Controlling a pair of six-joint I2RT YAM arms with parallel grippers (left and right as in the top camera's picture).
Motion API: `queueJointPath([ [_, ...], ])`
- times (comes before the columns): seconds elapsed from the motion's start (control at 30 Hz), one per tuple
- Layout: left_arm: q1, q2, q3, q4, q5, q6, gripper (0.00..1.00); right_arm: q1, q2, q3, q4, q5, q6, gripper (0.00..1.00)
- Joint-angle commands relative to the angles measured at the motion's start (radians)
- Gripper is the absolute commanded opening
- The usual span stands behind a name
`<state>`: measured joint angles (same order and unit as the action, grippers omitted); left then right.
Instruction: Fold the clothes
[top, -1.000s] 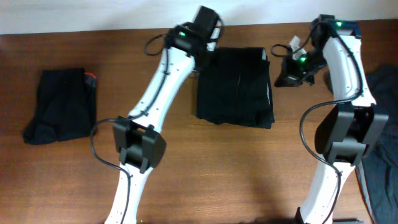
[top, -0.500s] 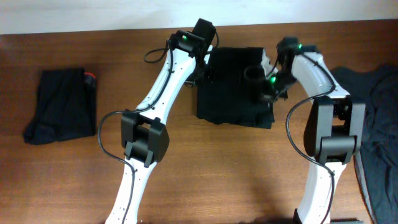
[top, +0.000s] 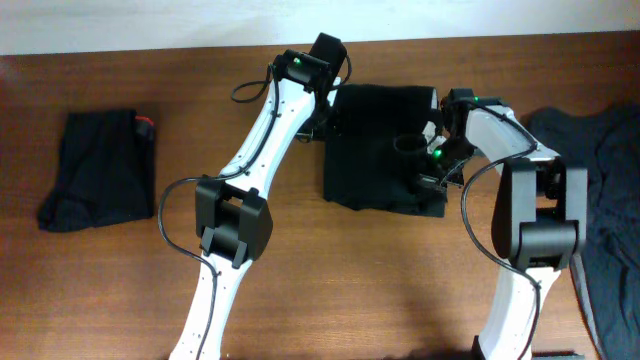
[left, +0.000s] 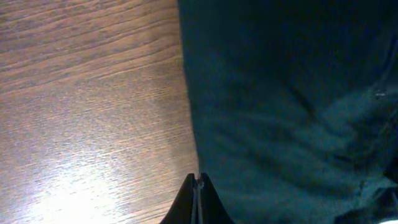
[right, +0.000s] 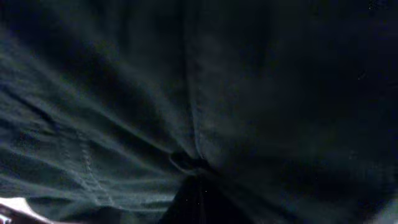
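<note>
Wood table (top: 400, 290) w/ folded black garment (top: 375, 150) mid-back; red-tagged folded garment (top: 100, 168) far left of it, dark heap (top: 610, 170) right of it.

The flat wooden tabletop (top: 90, 290) is warm reddish brown, streaked with darker grain lines; the left wrist view shows a pale glare patch on it. The black folded fabric garment (top: 380, 150) in the middle is plain black from overhead and reads as very dark teal in both wrist views, with faint seam lines. The smaller black folded garment (top: 100, 170) at the left carries a small red tag (top: 146, 123). The loose heap of cloth (top: 612, 190) at the right edge is dark grey-blue. The slender left arm (top: 262, 130) and right arm (top: 500, 128) are white with black joint housings and small green lights.
</note>
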<state>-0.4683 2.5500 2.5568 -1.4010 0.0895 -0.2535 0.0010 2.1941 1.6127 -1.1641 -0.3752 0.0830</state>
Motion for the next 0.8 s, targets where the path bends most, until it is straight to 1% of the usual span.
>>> queueJointPath([
  [0.0, 0.005, 0.003, 0.017, -0.015, -0.007, 0.016, 0.00, -0.002, 0.000, 0.200, -0.073, 0.047, 0.011, 0.04],
  [0.1, 0.005, 0.003, 0.017, -0.033, -0.007, 0.016, 0.00, 0.000, -0.002, 0.385, -0.156, 0.047, 0.011, 0.04],
  [0.23, 0.003, 0.003, 0.017, -0.040, -0.003, 0.016, 0.00, -0.002, -0.002, 0.512, -0.145, 0.047, 0.011, 0.04],
  [0.43, -0.001, 0.003, 0.017, -0.044, 0.004, 0.016, 0.00, 0.000, 0.031, 0.503, -0.053, 0.101, 0.011, 0.04],
  [0.67, -0.006, 0.003, 0.017, -0.055, 0.062, 0.016, 0.00, -0.003, 0.110, 0.481, 0.089, 0.209, 0.012, 0.04],
  [0.77, -0.016, 0.003, 0.017, -0.056, 0.064, 0.016, 0.00, -0.002, 0.146, 0.478, 0.126, 0.211, 0.029, 0.04],
])
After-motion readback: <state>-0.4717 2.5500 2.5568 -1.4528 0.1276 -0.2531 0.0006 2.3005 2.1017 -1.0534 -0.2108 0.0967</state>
